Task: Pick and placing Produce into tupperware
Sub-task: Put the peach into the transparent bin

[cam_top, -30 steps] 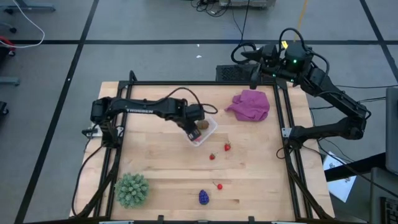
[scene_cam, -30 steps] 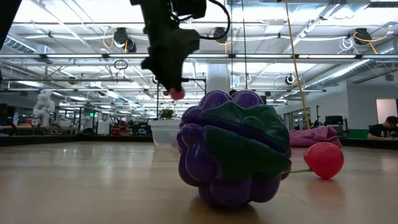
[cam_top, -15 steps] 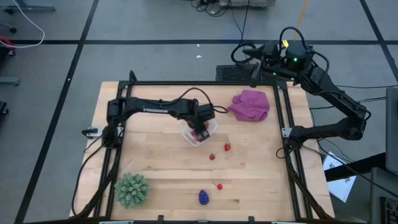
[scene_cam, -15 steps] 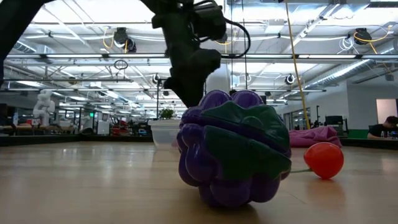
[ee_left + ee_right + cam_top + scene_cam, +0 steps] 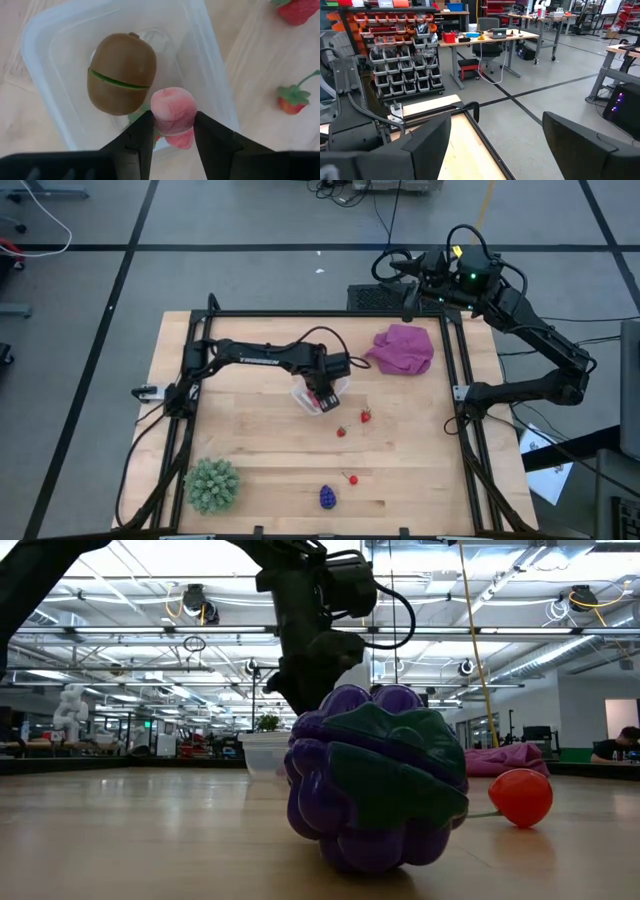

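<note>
My left gripper (image 5: 172, 122) is shut on a small pink fruit piece (image 5: 172, 110), just over the clear tupperware (image 5: 210, 65). A brown oval fruit (image 5: 120, 80) lies in the tub. In the high view the gripper (image 5: 322, 392) covers most of the tub (image 5: 343, 383). Two red berries (image 5: 341, 431) (image 5: 365, 416), a red stemmed piece (image 5: 351, 478) and the purple grape bunch (image 5: 327, 497) lie on the wood. My right gripper (image 5: 495, 145) is open, held high past the table's far right corner (image 5: 400, 270). My left gripper pinches the pink piece by its two sides (image 5: 187, 117) between its two fingers, coming steeply from above. The piece hangs clear, over the tub's inside beside the brown oval fruit.
A green spiky plant (image 5: 212, 485) stands at the near left corner. A magenta cloth (image 5: 403, 348) lies at the far right. In the low view the grape bunch (image 5: 375, 790) fills the foreground and hides the left fingertips. The grape bunch lies between the tub and the near edge.
My left gripper has carried the pink piece toward the table's right edge and downward, from the tub's left corner to low over the tub. It has stayed shut on the piece. The tub and the other fruits have kept their places.
</note>
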You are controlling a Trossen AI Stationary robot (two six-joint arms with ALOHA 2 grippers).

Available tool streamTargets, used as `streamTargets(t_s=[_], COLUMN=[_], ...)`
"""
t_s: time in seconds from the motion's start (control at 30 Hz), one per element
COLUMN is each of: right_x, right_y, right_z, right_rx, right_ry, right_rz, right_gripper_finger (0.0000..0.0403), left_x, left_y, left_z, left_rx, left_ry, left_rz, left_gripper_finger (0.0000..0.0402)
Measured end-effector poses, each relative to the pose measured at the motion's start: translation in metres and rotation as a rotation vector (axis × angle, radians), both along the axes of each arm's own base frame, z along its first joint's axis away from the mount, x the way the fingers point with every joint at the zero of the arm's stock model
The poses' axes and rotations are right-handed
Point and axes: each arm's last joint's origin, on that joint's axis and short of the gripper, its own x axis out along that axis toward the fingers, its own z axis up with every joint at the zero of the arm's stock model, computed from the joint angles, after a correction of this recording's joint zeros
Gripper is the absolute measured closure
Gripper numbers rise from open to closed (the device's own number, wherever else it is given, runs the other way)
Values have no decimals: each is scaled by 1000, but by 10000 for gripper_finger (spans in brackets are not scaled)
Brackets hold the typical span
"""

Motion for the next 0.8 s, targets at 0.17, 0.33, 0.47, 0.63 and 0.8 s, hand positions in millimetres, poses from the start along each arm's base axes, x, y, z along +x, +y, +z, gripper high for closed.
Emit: streamTargets(t_s=[0.17,0.33,0.47,0.63,0.8], right_x=[0,0,0,0,0], right_y=[0,0,0,0,0], right_z=[0,-1,-1,-1,-1], right_rx=[0,12,14,14,14], right_ry=[0,4,3,2,3], right_rz=[0,-1,-1,-1,-1], right_gripper_finger=[99,99,99,99,99], left_x=[1,1,1,1,2], left_y=[-9,-8,-8,-8,-6], left_z=[0,0,0,0,0], left_rx=[-3,-3,-3,-3,-1], left_ry=[0,0,-2,-5,-20], left_rz=[-20,-15,-16,-15,-12], left_gripper_finger=[275,275,275,273,248])
